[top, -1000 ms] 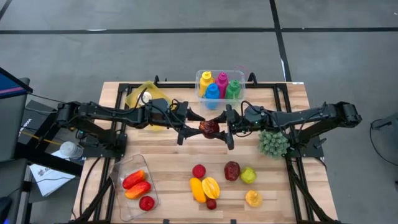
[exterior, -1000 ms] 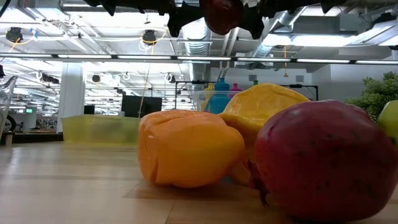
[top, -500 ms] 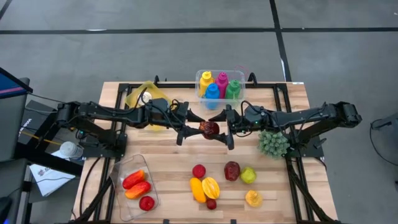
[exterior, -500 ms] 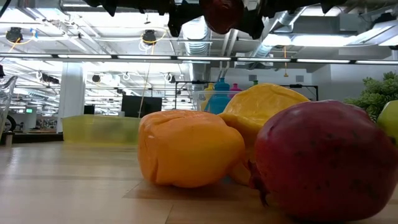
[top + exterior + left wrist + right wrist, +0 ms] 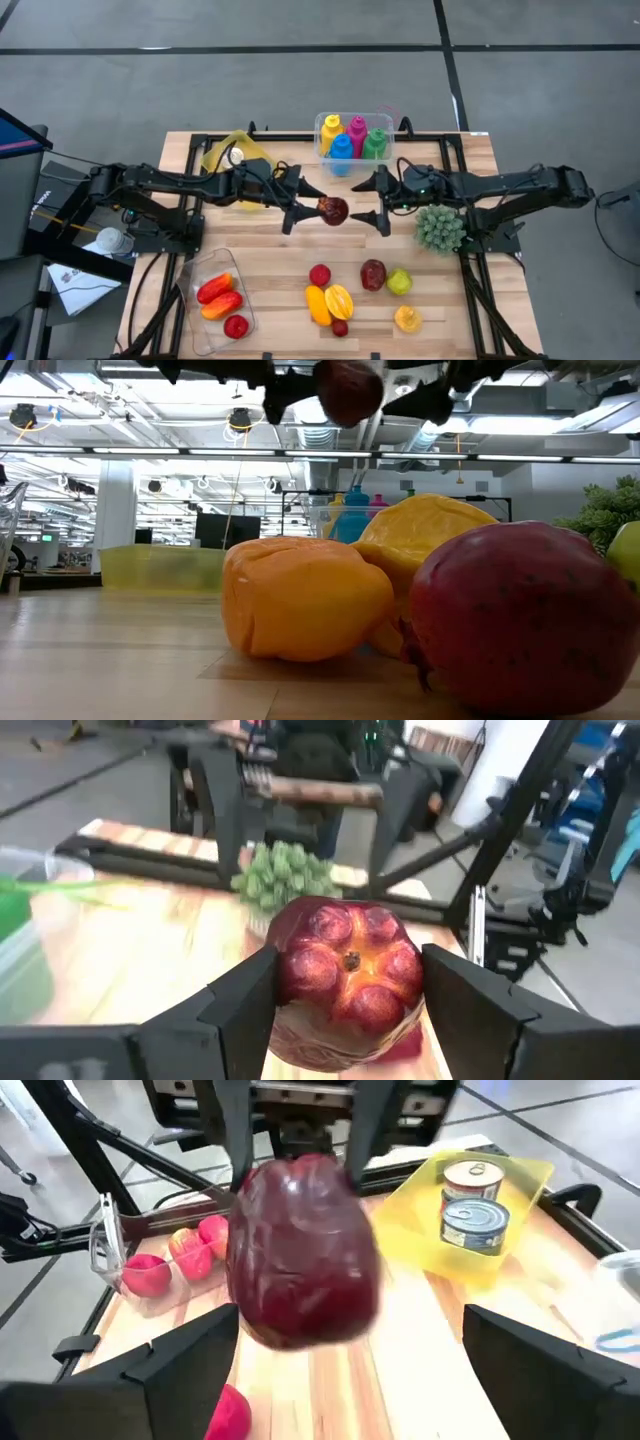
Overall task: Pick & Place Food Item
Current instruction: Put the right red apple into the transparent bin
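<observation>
A dark red pomegranate-like fruit [image 5: 333, 211] hangs above the middle of the table, with my left gripper [image 5: 318, 204] shut on it. The low view shows it high at the top edge [image 5: 348, 388], and it shows in the middle of the left wrist view [image 5: 345, 982]. My right gripper [image 5: 366, 202] stands open just to the fruit's right, clear of it. In the right wrist view its two fingers [image 5: 185, 1370] spread wide before the fruit [image 5: 300, 1265]. My left gripper pinches the fruit's two opposite sides [image 5: 290, 982] between its two fingers [image 5: 245, 1005]. The fingers come about level from the table's left side. The fruit is lifted well clear of the table, its puckered end [image 5: 352, 960] turned toward the wrist camera.
A clear bin [image 5: 192, 290] of red fruits stands near left. A yellow tray [image 5: 222, 150] with cans and a clear bin of bottles [image 5: 352, 138] stand at the far side. A green bunch [image 5: 438, 230] lies right. Loose fruits [image 5: 373, 273] lie along the near side.
My right gripper has opened, let go of the red fruit and drawn back toward the table's right edge. The fruit has stayed in the air in my left gripper, which has kept its place.
</observation>
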### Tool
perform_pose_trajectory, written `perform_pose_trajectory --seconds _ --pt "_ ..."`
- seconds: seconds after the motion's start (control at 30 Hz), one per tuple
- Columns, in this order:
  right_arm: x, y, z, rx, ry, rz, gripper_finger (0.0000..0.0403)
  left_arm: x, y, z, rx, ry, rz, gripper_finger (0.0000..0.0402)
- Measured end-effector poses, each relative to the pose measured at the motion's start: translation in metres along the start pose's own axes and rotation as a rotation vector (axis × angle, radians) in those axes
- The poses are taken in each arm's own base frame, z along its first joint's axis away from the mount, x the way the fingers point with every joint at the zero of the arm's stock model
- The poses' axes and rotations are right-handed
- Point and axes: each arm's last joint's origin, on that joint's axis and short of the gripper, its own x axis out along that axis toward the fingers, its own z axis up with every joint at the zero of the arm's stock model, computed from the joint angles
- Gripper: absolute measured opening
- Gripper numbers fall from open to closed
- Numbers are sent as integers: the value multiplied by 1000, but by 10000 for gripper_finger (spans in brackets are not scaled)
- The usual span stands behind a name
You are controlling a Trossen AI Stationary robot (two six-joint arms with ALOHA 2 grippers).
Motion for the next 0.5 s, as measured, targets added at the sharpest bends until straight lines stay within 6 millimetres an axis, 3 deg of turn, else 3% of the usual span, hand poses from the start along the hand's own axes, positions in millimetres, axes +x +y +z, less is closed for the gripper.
perform_pose_trajectory --seconds 0.2,0.5 --pt "-19 -2 -4 12 71 -32 372 -30 -8 3 -22 121 15 218" --pt "-22 -3 -7 29 107 -45 372 -109 -48 -6 -268 417 -30 219"
